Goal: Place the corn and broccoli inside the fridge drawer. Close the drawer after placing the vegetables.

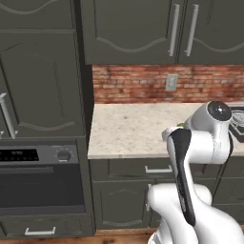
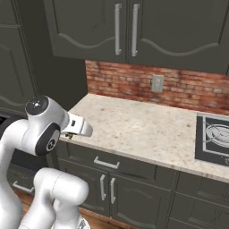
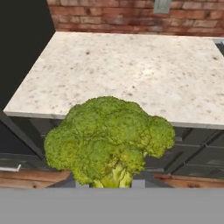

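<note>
Nearest, hand view: one broccoli [image 3: 109, 140] at 6 o'clock, big in frame, florets up, pale stalk down between the fingers [image 3: 108, 183]; fingers clenched on the broccoli stalk, so it is carried, not resting on anything; a sliver of green also shows by the arm's wrist in the left base view [image 1: 180, 126]; beyond it at 12 o'clock the speckled tabletop [image 3: 131, 70], bare where visible; under its front edge dark cabinet drawers [image 2: 107, 162] with bar handles, two handles counted in the left base view; at 9 o'clock in that view one oven [image 1: 40, 176]; at 3 o'clock in the right base view one cooktop [image 2: 214, 138] set into the tabletop; farthest, brick backsplash [image 2: 134, 80] with one wall outlet [image 2: 157, 83], upper cabinets above with two long handles;

Progress, as a judgement: early to mid; broccoli is picked and in transit, not yet placed; corn count in these frames zero, so its status can't be told; fridge drawer count zero too; left to do: reach the fridge, drop broccoli in, deal with corn if pending, push drawer shut.
</note>
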